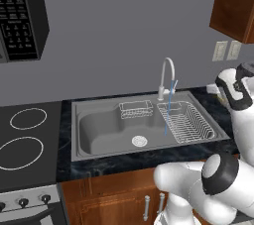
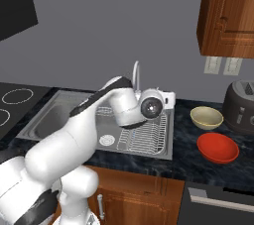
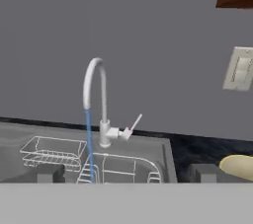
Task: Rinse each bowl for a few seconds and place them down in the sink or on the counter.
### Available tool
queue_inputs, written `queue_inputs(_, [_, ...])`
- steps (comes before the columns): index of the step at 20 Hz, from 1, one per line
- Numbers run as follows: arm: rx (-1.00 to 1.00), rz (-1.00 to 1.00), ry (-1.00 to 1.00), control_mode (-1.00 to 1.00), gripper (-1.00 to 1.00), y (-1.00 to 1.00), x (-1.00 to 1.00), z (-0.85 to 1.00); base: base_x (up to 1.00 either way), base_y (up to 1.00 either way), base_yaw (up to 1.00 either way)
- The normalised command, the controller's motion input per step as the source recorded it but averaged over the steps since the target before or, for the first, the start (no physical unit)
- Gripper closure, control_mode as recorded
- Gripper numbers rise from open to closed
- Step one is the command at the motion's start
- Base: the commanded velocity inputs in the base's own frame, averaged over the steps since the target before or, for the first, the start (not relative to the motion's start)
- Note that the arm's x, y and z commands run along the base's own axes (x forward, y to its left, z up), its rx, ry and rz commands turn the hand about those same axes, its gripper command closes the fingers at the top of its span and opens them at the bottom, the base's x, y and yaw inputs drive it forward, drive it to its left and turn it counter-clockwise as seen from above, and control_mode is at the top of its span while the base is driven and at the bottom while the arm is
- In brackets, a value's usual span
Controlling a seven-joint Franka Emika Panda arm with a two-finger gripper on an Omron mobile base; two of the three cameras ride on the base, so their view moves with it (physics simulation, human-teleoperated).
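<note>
Running already: water falling in a thin blue stream from the tap (image 3: 95, 85) at centre frame of the hand view, down onto the wire rack (image 1: 186, 121) in the smaller side of the sink (image 1: 99, 130). Waiting untouched on the counter (image 2: 198, 167), right of the sink: tan bowl (image 2: 206, 117) at middle right of the right base view, red bowl (image 2: 217, 147) just below and nearer, the two close together but apart. Hanging over the sink's right edge with fingers spread wide and gripping nothing: the tool (image 3: 126, 176), fingertips (image 3: 49, 173) showing low in the hand view. Reaching next for one bowl, probably the tan one edging into the lower right of the hand view; pinching the rim rather than the body, lifting clear of the neighbour, then carrying it under the stream.
</note>
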Motion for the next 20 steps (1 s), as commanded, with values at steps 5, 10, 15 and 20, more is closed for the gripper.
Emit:
queue_inputs(5, [-0.21,0.0,0.1,-1.0,-1.0,0.37,-0.14,0.37,0.0,0.0,0.0])
queue_inputs(10, [-0.21,0.0,0.2,-1.0,-1.0,0.16,-0.03,0.31,0.0,0.0,0.0])
queue_inputs(15, [-0.11,-0.01,0.33,-1.0,-1.0,-0.08,0.0,0.13,0.0,0.0,0.0])
queue_inputs(20, [-0.05,-0.04,0.41,-1.0,-1.0,-0.14,0.0,0.06,0.0,0.0,0.0])
